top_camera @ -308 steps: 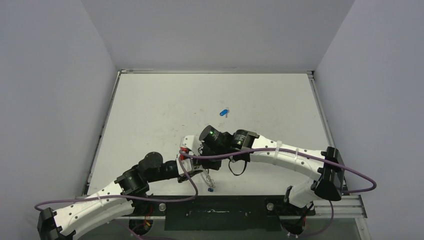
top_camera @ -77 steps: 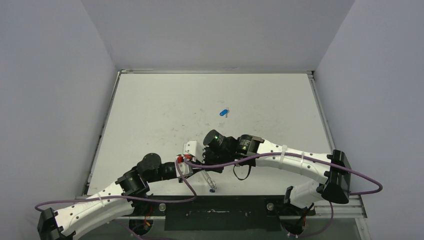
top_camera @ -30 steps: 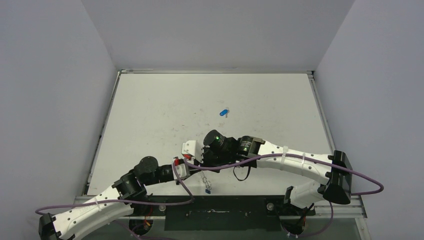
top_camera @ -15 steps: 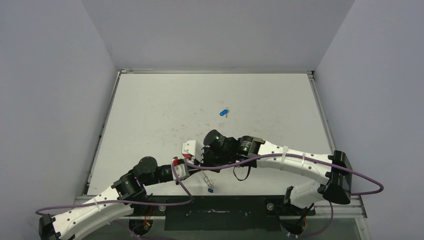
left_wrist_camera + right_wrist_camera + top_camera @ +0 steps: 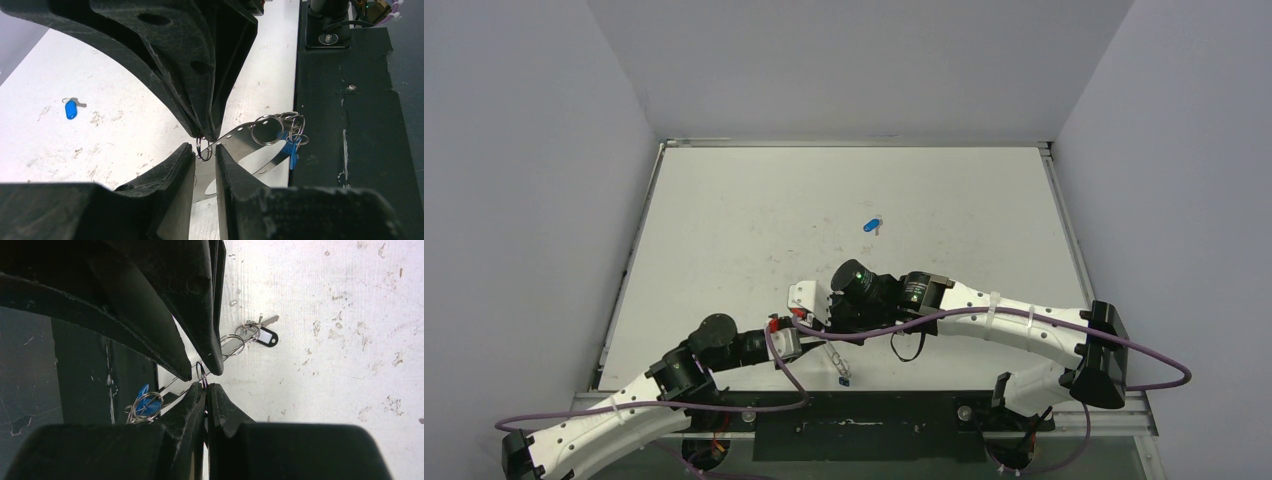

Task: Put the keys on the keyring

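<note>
The keyring [image 5: 832, 358] hangs between my two grippers near the table's front edge. In the left wrist view it is a flat silver band [image 5: 245, 140] with small loops. My left gripper [image 5: 205, 150] is slightly open at that band. My right gripper [image 5: 205, 387] is shut on one small loop [image 5: 201, 372] of the band, tip to tip with the left gripper [image 5: 807, 340]. A blue-headed key [image 5: 290, 150] hangs at the keyring's near end. A black-headed key [image 5: 267, 337] hangs at its other end. A loose blue key [image 5: 871, 225] lies on the table further back.
The black front rail [image 5: 874, 425] with bolts runs just below the hanging keyring. The white table top [image 5: 744, 230] is scuffed. Grey walls close in the left, right and back. Purple cables loop over both arms.
Over the last second almost nothing has moved. Since 2.6 s ago my left arm has drawn slightly towards the table's front edge and left, and the keyring's hanging end has shifted a little left with it.
</note>
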`<state>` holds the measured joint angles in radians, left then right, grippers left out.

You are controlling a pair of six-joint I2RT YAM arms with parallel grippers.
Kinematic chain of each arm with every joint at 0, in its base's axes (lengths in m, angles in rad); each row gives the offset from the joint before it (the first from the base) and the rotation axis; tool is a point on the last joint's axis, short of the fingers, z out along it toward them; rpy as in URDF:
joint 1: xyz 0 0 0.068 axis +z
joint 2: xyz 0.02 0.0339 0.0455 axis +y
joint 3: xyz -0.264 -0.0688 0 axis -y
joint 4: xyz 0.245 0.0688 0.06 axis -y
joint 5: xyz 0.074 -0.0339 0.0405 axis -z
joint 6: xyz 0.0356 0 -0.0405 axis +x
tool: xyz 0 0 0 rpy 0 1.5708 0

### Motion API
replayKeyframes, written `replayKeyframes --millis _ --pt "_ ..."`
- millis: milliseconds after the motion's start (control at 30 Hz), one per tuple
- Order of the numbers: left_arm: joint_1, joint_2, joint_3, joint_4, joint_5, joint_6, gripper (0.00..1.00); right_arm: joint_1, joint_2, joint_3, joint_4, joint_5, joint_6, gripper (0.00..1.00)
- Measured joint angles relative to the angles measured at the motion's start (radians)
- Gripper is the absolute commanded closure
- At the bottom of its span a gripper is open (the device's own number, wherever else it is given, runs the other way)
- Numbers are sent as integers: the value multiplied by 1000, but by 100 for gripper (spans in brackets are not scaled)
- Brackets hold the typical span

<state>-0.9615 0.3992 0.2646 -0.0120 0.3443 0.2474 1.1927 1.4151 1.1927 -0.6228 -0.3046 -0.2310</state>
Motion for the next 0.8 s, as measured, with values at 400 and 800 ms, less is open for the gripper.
replayKeyframes --millis 400,800 --pt "0 -23 0 0 -20 0 79 0 0 0 0 0 0 100" --pt "0 24 0 32 -20 -6 100 0 0 0 -9 0 -1 100"
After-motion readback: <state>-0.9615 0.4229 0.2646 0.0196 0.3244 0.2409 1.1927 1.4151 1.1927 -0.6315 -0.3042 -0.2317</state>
